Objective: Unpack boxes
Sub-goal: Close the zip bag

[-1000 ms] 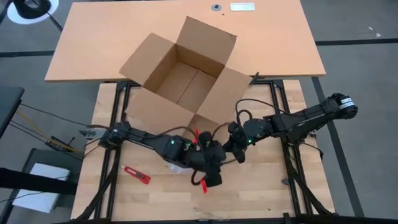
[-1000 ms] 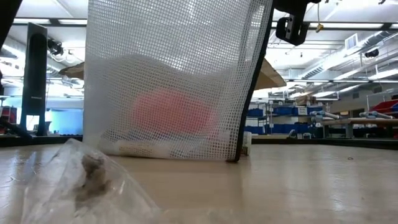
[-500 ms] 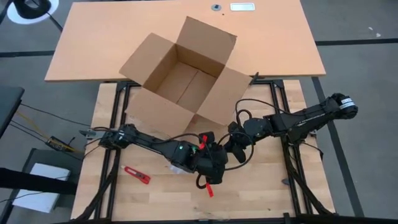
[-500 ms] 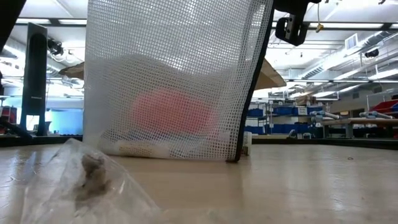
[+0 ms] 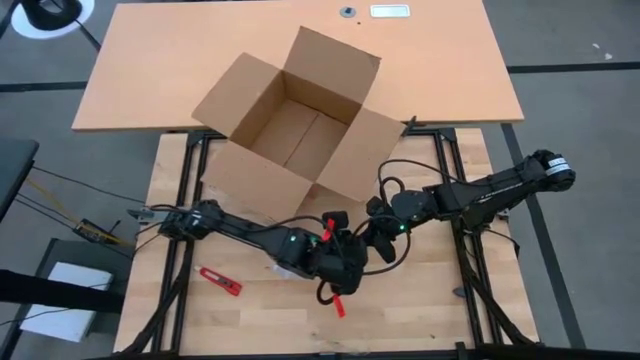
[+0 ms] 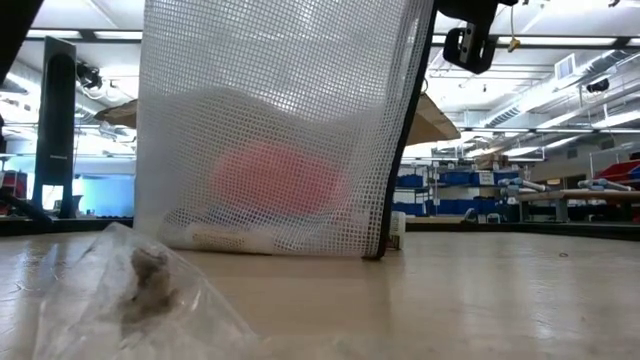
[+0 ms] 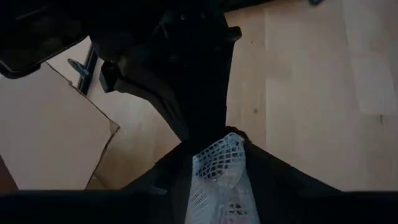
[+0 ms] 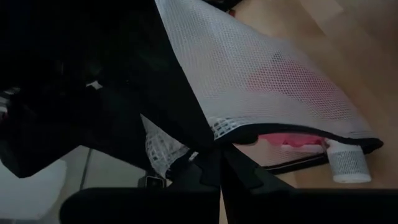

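The open carton (image 5: 290,125) sits beyond my two grippers, which meet at a mesh bag (image 6: 275,130) (standing on the table (image 5: 430,310)).

both arms reaching inward, left gripper (image 5: 343,262) and right gripper (image 5: 383,243) near, right fingers closed

White mesh pouch (image 6: 270,130) upright; pinkish item inside, perhaps; clear bag (image 6: 130,295) nearby

Both arms are matte black jointed links trailing looped black cables, each showing a small green light near its wrist, with a white-banded joint at frame right.
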Robot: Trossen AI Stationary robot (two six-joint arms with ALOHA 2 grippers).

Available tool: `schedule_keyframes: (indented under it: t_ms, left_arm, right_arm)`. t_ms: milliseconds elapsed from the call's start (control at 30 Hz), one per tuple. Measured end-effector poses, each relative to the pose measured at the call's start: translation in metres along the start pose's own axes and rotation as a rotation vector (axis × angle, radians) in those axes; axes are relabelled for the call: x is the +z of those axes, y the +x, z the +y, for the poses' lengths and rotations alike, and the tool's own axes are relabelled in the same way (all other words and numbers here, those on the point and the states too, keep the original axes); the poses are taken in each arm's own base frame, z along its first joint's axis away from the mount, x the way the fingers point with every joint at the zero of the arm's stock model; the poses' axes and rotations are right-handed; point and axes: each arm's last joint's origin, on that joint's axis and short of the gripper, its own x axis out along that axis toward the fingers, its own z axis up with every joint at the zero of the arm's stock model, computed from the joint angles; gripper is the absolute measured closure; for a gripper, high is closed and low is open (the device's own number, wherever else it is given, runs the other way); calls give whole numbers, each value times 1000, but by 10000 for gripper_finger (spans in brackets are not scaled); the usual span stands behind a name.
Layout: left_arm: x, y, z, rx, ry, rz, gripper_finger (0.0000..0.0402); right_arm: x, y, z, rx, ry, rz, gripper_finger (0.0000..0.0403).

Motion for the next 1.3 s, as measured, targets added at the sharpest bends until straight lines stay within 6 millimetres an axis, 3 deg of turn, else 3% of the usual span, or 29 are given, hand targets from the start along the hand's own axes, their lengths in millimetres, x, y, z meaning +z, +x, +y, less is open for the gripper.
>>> schedule_keyframes:
  t_ms: [367, 667, 933, 1100, 1300]
  left_arm:
    - [1, -3, 3, -7, -74, -6, 390]
    - [10, -42, 27, -242, -303, -30, 392]
    - [13, -62, 49, -254, -384, -71, 394]
    - [15, -65, 64, -239, -420, -85, 395]
    - [17, -64, 77, -275, -439, -96, 395]
  right_arm:
    - [-1, 0, -1, -2, -12, 11, 403]
    - [7, -19, 6, 30, -93, -73, 403]
    - [16, -42, 16, 138, -110, -153, 403]
    - [12, -42, 17, 110, -113, -147, 403]
    - [-2, -29, 12, -2, -133, -100, 403]
